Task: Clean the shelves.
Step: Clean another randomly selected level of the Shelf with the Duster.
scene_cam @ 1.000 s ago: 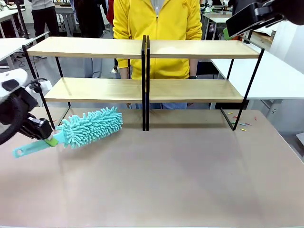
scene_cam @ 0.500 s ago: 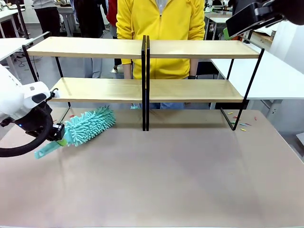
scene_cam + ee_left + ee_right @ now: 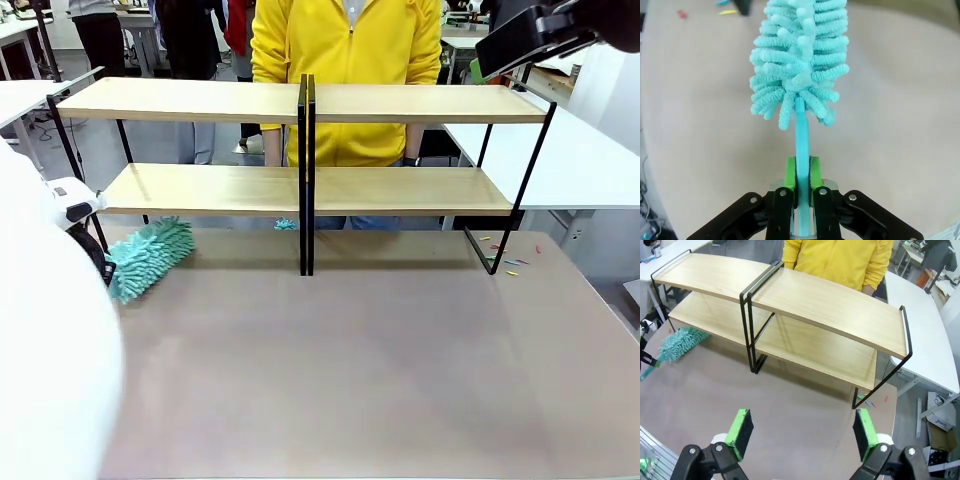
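The fingers of my left gripper [image 3: 800,172] are clamped on the handle of the teal duster [image 3: 150,255], its head low at front-view left, seemingly short of the shelves [image 3: 400,105] across the upper half. The right gripper [image 3: 802,432] gapes empty; I judge no board wiped yet.

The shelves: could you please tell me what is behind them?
A person in a yellow jacket stands just behind the shelves, near the middle. The boards cover strips of the torso; the legs are mostly hidden by the table.
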Available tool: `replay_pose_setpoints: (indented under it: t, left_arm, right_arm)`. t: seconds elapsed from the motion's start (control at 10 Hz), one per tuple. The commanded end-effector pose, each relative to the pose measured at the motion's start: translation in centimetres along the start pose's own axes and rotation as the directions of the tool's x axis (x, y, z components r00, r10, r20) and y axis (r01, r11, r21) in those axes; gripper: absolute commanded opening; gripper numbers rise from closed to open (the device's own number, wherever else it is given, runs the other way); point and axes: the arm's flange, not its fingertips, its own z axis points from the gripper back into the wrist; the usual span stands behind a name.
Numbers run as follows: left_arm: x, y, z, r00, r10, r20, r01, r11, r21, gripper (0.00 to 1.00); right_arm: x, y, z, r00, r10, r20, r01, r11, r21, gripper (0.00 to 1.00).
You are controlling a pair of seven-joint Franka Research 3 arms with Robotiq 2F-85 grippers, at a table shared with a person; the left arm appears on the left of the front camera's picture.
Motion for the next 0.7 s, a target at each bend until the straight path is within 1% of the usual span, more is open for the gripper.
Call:
replay_pose_setpoints:
  t: [0.0, 0.1, 0.2, 0.3, 0.4, 0.5, 0.6]
  left_arm:
    - [-8.4, 1.0, 0.5, 0.995, 0.099, -0.022, -0.096, 0.991, 0.093, 0.00]
    - [-8.4, 1.2, 0.6, 0.992, 0.122, -0.036, -0.117, 0.986, 0.115, 0.00]
    - [-8.4, 1.3, 0.8, 0.991, 0.133, 0.004, -0.132, 0.981, 0.141, 0.00]
    - [-8.4, 1.0, 0.9, 0.994, 0.091, 0.058, -0.098, 0.989, 0.113, 0.00]
    - [-8.4, 0.7, 0.9, 0.990, 0.068, 0.123, -0.081, 0.991, 0.110, 0.00]
    - [-8.5, 0.4, 1.1, 0.981, 0.042, 0.188, -0.060, 0.994, 0.088, 0.00]
    - [-8.7, 0.0, 1.4, 0.966, 0.034, 0.257, -0.062, 0.993, 0.103, 0.00]
  right_arm:
    - [0.0, -0.1, 0.0, 1.000, -0.005, 0.001, 0.005, 1.000, -0.004, 1.00]
    - [0.0, -0.1, 0.0, 1.000, -0.005, 0.001, 0.005, 1.000, -0.004, 1.00]
    - [0.0, -0.1, 0.0, 1.000, -0.005, 0.001, 0.005, 1.000, -0.004, 1.00]
    - [0.0, -0.1, 0.0, 1.000, -0.005, 0.001, 0.005, 1.000, -0.004, 1.00]
    - [0.0, -0.1, 0.0, 1.000, -0.005, 0.001, 0.005, 1.000, -0.004, 1.00]
    - [0.0, -0.1, 0.0, 1.000, -0.005, 0.001, 0.005, 1.000, -0.004, 1.00]
    - [0.0, -0.1, 0.0, 1.000, -0.005, 0.001, 0.005, 1.000, -0.004, 1.00]
